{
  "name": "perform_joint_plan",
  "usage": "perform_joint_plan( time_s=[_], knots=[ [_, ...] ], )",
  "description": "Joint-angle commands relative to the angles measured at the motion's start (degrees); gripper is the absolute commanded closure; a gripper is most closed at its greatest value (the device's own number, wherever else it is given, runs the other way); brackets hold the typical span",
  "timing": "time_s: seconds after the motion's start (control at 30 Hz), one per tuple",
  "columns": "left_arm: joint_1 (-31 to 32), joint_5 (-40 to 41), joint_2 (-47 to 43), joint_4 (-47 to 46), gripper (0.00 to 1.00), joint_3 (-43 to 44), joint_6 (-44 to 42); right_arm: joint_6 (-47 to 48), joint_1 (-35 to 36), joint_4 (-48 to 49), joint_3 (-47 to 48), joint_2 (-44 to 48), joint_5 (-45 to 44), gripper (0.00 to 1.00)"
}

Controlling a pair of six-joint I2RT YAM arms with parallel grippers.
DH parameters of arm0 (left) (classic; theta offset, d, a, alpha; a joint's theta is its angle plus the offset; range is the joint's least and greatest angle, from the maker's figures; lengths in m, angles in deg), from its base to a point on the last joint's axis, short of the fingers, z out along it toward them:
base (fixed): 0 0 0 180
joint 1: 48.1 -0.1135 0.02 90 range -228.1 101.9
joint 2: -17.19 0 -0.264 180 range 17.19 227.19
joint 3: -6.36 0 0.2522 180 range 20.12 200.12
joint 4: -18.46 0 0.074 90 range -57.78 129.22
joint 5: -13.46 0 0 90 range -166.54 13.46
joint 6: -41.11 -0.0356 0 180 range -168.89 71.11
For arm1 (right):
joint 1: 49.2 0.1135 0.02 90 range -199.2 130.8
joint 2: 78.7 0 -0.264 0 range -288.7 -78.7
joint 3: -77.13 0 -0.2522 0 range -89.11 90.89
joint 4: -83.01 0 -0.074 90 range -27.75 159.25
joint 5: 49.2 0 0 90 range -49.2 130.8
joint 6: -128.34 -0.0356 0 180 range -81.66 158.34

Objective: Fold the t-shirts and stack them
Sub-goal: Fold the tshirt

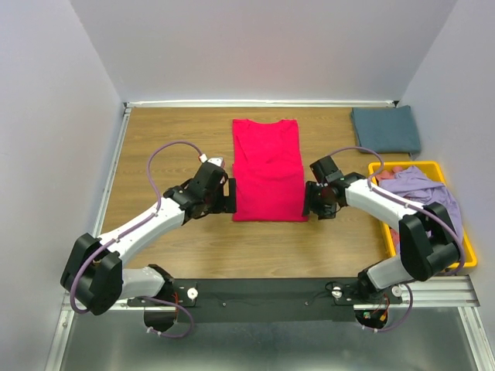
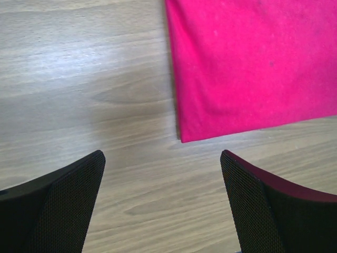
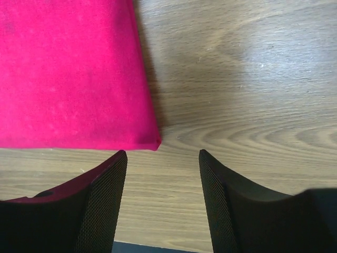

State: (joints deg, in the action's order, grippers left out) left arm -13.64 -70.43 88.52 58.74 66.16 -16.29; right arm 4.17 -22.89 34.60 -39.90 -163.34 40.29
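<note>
A crimson-pink t-shirt (image 1: pixel 267 168) lies flat on the wooden table, folded into a long strip with its neck at the far end. My left gripper (image 1: pixel 230 195) sits just off its near left corner (image 2: pixel 183 138), open, with only bare wood between the fingers (image 2: pixel 68 200). At the near right corner (image 3: pixel 154 142) my right gripper (image 1: pixel 307 199) is also open and holds nothing. A slate blue-grey t-shirt (image 1: pixel 386 129) lies folded at the far right. A lavender t-shirt (image 1: pixel 421 189) is crumpled in the yellow bin, with a pinkish one (image 1: pixel 388 174) under it.
The yellow plastic bin (image 1: pixel 435 171) stands at the right edge of the table, close to the right arm. White walls close in the table on three sides. A black rail (image 1: pixel 263 290) with the arm bases runs along the near edge.
</note>
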Motion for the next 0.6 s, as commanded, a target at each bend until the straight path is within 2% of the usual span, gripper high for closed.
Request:
perform_joint_plan(
  time_s=[0.0, 0.27, 0.47, 0.57],
  knots=[
    [1.4, 2.59, -1.19, 1.25, 0.02, 0.1, 1.94, -2.12, 1.2, -0.95, -0.34, 0.53, -1.6, 0.36],
    [2.89, 3.21, -0.93, 1.69, 0.02, -0.25, 3.0, -3.88, 5.07, -0.15, 0.36, -2.37, -4.57, 0.39],
    [3.77, 4.7, -1.1, 3.44, 0.02, 0.89, 3.17, -5.02, 6.48, 0.37, -0.34, -4.57, -9.76, 0.46],
    [3.86, 4.61, -1.28, 3.53, 0.02, 0.63, 3.26, -5.73, 6.92, 0.99, -0.08, -5.27, -9.42, 0.47]
  ],
)
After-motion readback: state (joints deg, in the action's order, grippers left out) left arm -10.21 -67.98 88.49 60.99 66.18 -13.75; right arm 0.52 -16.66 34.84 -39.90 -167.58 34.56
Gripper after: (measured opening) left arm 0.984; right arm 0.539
